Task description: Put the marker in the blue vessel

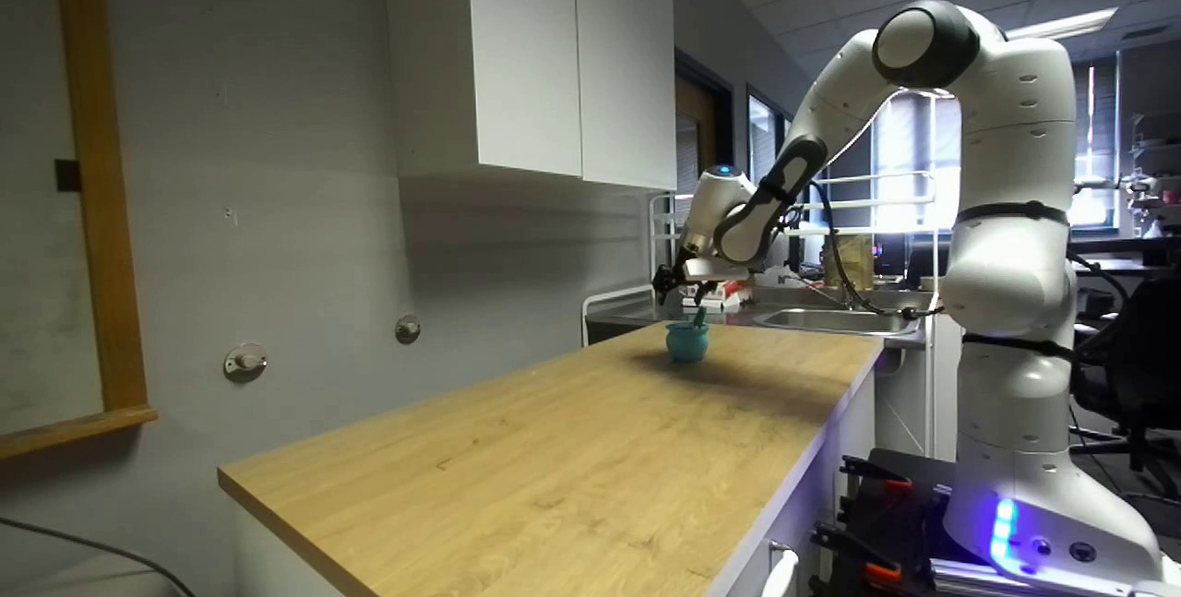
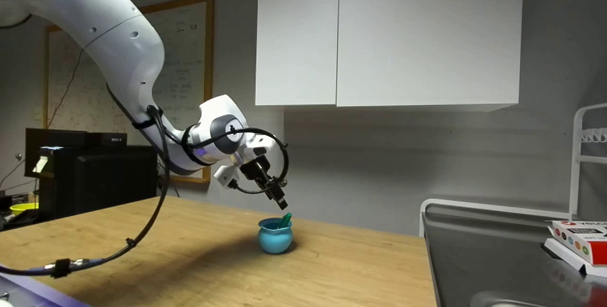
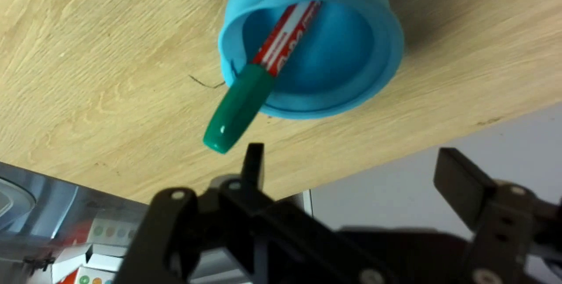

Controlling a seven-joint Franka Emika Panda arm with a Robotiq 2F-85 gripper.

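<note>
The blue vessel stands upright on the wooden counter in both exterior views (image 1: 687,347) (image 2: 275,240) and shows from above in the wrist view (image 3: 388,51). The marker, red and white with a green cap, is inside it, tilted and leaning on the rim; the cap sticks out. It shows in the wrist view (image 3: 263,64) and in both exterior views (image 1: 700,316) (image 2: 285,220). My gripper is open and empty, just above the vessel in both exterior views (image 1: 683,292) (image 2: 283,204). In the wrist view its fingers (image 3: 351,156) are wide apart; the cap lies beside the left finger, apart from it.
The wooden counter (image 1: 517,459) runs along the wall. White wall cabinets (image 2: 417,36) hang above it. A metal sink (image 1: 835,320), a white rack (image 2: 493,208) and red and white boxes (image 2: 581,245) are beyond the counter's end.
</note>
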